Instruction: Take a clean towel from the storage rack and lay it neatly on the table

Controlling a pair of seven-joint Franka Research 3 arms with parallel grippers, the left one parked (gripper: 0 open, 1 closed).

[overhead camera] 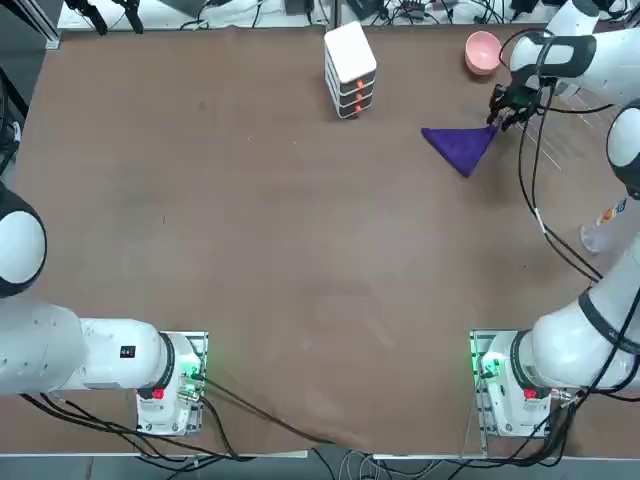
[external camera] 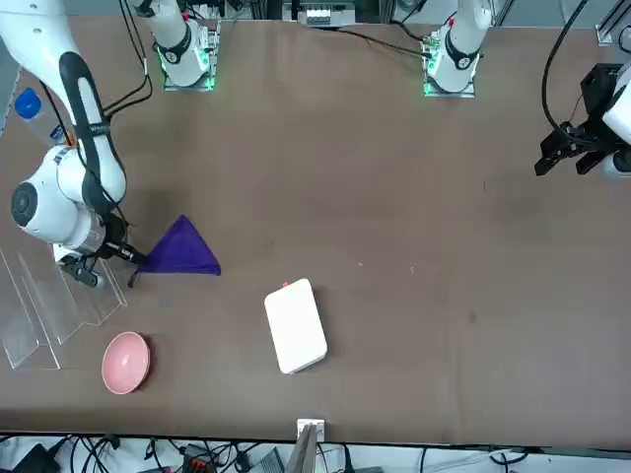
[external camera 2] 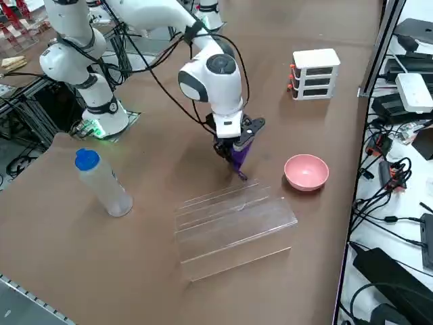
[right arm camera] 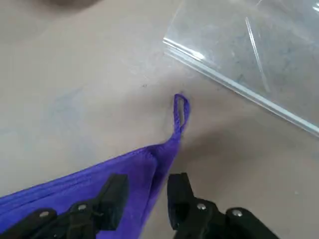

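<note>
Your right end effector (right arm camera: 144,196) sits at the towel (overhead camera: 460,145) corner, fingers part-open astride its edge. Can't tell if gripped. Towel's on desk (overhead camera: 250,250) beside rack (external camera 2: 233,227).

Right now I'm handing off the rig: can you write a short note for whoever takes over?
Right gripper: low over the table, fingers straddling a corner of the deep purple soft cloth towel, not visibly clamped.
Towel: already out of the transparent acrylic storage rack, lying on the plain brown table as a folded triangle beside the rack, its hanging loop pointing toward the rack.
Done: towel removed from the rack.
Left: grip the corner, spread the towel flat and neat on open tabletop.
</note>
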